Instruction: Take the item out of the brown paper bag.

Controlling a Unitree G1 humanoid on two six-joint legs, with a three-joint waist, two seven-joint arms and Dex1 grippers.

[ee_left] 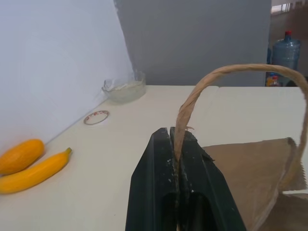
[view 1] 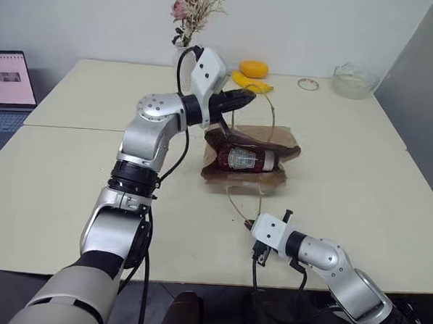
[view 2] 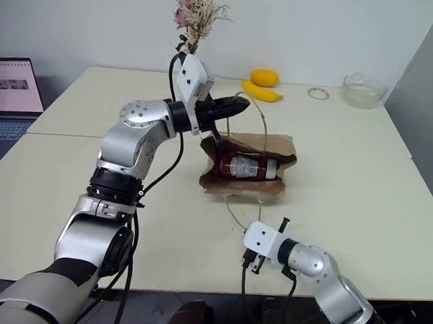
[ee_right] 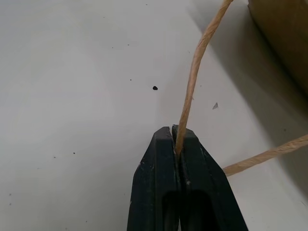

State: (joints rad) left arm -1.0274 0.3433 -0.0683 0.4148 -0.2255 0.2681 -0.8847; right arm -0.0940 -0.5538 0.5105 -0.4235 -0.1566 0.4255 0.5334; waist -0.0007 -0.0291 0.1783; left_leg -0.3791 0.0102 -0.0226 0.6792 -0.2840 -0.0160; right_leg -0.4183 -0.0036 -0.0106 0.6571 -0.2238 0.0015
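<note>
The small red plastic sauce bottle (view 1: 240, 159) lies on its side inside the creased brown paper bag (view 1: 281, 177) on the pale desk (view 1: 70, 190). The left end effector (ee_left: 176, 144) pinches one thin cord handle (ee_left: 231, 72), the right end effector (ee_right: 176, 139) the other. The bottle looks rigid, light and smooth, so its body is probably the best hold; the bag is flimsy.

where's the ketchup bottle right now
In the left eye view, the ketchup bottle lies on its side in the opened brown paper bag at mid-table, just below the left gripper.

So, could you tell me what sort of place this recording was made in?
Probably an office or lab room set up for a tabletop trial: pale tables pushed together, an open laptop at one side, and a water-cooler bottle behind.
</note>
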